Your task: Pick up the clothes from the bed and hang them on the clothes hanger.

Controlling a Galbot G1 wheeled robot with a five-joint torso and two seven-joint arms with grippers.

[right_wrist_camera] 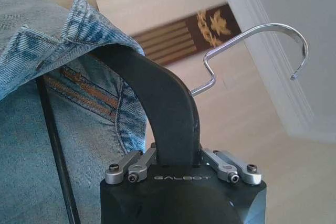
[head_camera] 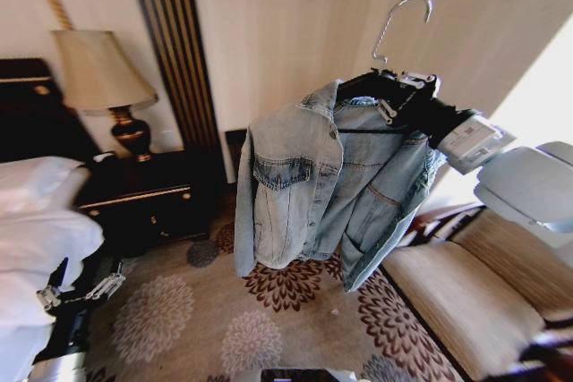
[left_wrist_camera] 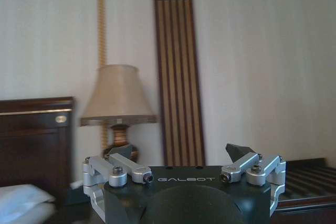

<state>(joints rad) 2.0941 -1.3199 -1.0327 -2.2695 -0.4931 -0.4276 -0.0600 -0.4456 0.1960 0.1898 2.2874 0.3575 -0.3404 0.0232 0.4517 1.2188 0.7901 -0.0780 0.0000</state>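
The light-blue denim jacket, the clothes (head_camera: 304,185), hangs in mid-air draped over the black clothes hanger (head_camera: 369,85), whose silver hook (head_camera: 403,17) points up. My right gripper (head_camera: 407,96) is shut on the hanger's black shoulder (right_wrist_camera: 170,114) just below the hook (right_wrist_camera: 252,40); the jacket's collar (right_wrist_camera: 68,30) lies over that shoulder. The jacket hangs lopsided, one sleeve dangling low. My left gripper (head_camera: 81,294) is low beside the bed (head_camera: 36,230), open, with nothing between its fingers (left_wrist_camera: 239,151).
A dark nightstand (head_camera: 148,199) with a lamp (head_camera: 98,69) stands against the wall behind the bed. A cushioned chaise (head_camera: 466,297) lies at the right. Patterned carpet (head_camera: 224,328) spreads below the jacket. A striped wall panel (head_camera: 179,51) runs up behind.
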